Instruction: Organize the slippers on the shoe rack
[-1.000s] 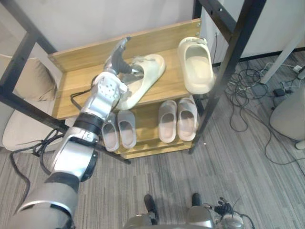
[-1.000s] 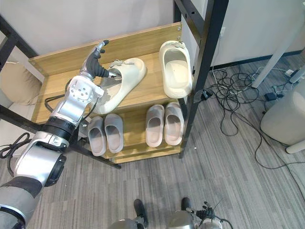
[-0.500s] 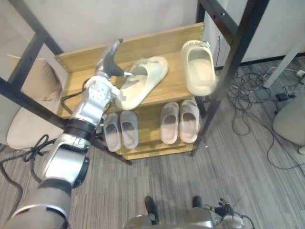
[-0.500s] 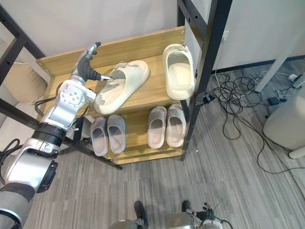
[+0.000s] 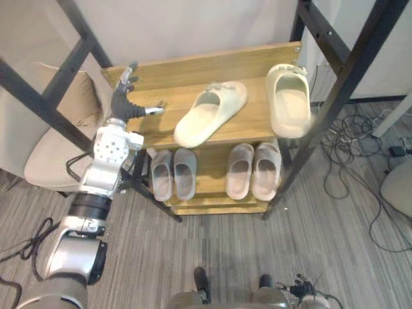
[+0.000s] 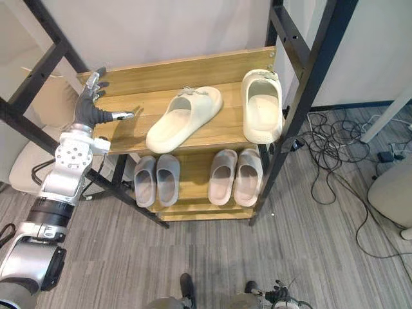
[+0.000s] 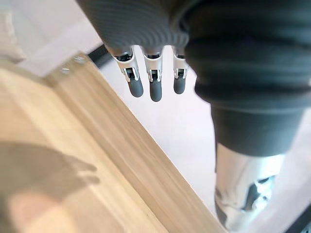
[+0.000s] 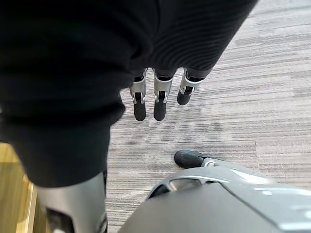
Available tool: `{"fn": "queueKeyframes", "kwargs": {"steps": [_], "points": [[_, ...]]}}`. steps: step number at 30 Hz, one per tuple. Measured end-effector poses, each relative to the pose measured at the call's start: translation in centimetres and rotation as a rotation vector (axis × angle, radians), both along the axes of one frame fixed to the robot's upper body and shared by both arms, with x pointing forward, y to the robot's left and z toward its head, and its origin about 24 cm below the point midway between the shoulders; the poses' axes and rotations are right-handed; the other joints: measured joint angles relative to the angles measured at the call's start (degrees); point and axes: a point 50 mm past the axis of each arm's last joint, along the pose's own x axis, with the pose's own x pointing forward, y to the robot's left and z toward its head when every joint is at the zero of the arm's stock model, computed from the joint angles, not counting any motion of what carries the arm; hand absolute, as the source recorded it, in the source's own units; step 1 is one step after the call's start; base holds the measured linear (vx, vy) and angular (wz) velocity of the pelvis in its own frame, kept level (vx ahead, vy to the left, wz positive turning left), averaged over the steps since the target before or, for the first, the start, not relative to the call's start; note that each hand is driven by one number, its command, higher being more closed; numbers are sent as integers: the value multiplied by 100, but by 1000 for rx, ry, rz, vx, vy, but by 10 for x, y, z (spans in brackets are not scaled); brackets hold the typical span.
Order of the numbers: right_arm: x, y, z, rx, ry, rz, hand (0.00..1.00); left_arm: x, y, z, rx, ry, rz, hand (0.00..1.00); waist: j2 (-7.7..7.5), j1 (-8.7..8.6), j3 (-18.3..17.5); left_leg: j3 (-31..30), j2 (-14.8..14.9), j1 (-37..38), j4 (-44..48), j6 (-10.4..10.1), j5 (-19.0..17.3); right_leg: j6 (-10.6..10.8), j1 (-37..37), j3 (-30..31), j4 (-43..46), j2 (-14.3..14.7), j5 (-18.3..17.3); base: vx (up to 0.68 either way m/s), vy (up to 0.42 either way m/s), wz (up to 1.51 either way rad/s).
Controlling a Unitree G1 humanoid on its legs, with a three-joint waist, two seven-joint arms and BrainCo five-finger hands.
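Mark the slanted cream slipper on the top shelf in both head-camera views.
Left eye view: the slanted cream slipper lies mid top shelf, running from upper right to lower left.
Right eye view: the slanted cream slipper sits just up-left of picture centre.
Shared landmark: the straight cream slipper at the shelf's right end, apart from it.
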Motion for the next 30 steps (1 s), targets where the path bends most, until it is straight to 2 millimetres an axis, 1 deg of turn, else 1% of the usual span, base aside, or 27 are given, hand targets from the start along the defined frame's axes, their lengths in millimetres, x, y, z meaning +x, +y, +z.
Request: {"fn": "queueKeyframes", "kwargs": {"steps": [4, 9, 12, 13, 19, 21, 24, 30], "points": [[-1, 4, -1, 5, 9, 23, 0, -7, -8, -19, -92, 35, -40, 0, -99, 67, -61, -109, -15, 0, 0, -5, 6, 5, 78, -106, -42, 6, -8, -9, 1, 13], [6, 9, -1, 11, -2, 49, 0, -16, -22, -49, -195, 107, -79, 0, -207, 115, -123, -132, -23, -18, 0, -4, 7, 5, 81, -136, -56, 9, -9, -2, 2, 1], [8, 10, -1, 11, -3, 61, 0, -18, -36, -60, -237, 147, -130, 0, -232, 123, -137, -172, -31, -26, 0, 1, 14, 7, 97, -181, -56, 8, -18, -17, 12, 10], [9, 11, -1, 11, -3, 68, 0, -20, -47, -68, -250, 174, -164, 0, -246, 108, -145, -247, -38, -28, -1, -3, 24, 7, 135, -259, -52, 8, -42, -11, 4, 19], [9, 12, -1, 12, -1, 69, 0, -25, -72, -70, -320, 175, -247, 0, -283, 133, -166, -271, -27, -32, -4, -9, 27, -1, 144, -286, -44, 20, -65, -3, 1, 4], [8, 13, -1, 14, 0, 70, 0, -27, -86, -71, -336, 175, -294, 0, -315, 120, -184, -270, -28, -32, -4, -9, 26, -1, 145, -288, -46, 19, -65, 0, 0, 0], [9, 15, -1, 18, 0, 75, 0, -28, -102, -72, -365, 186, -350, 0, -353, 93, -206, -269, -27, -31, -5, -9, 26, 0, 147, -292, -48, 19, -65, 0, 0, 0], [9, 18, -2, 23, -1, 74, 0, -31, -124, -73, -373, 209, -423, 0, -414, 57, -249, -264, -25, -30, -6, -9, 26, 1, 147, -299, -54, 19, -64, 0, 0, 0]]}}
